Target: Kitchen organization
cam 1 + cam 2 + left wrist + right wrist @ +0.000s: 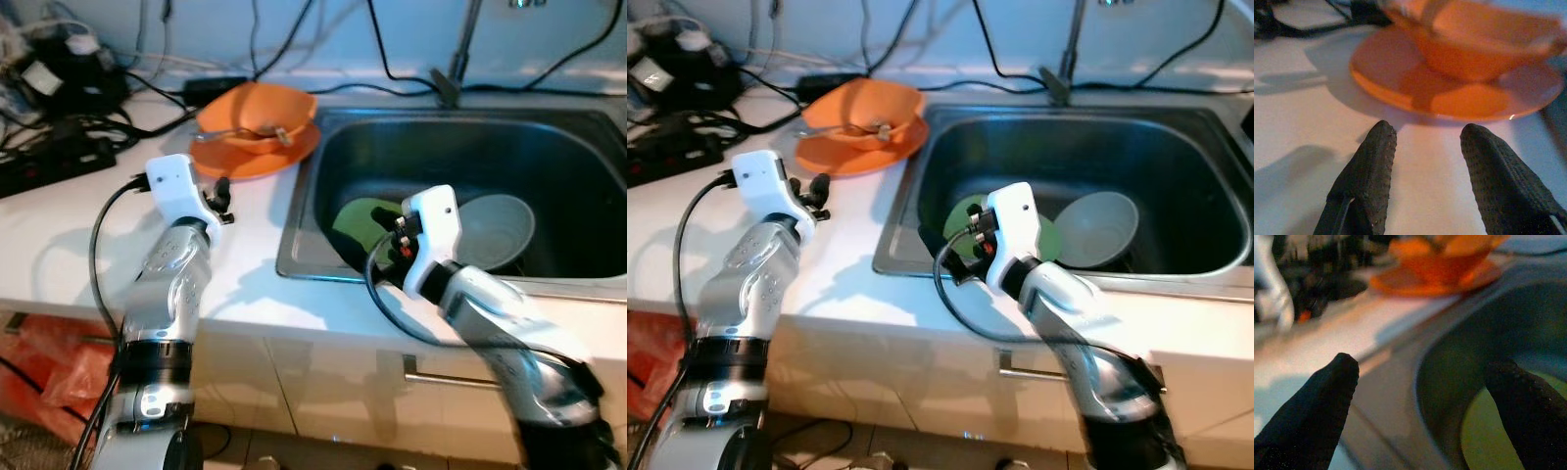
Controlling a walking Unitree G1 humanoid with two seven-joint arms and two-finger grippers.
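orange bowl (257, 115) on round plate (257, 152); left gripper (1427, 161) spread.

I can read no text, label, brand, number or sign anywhere in these pictures.
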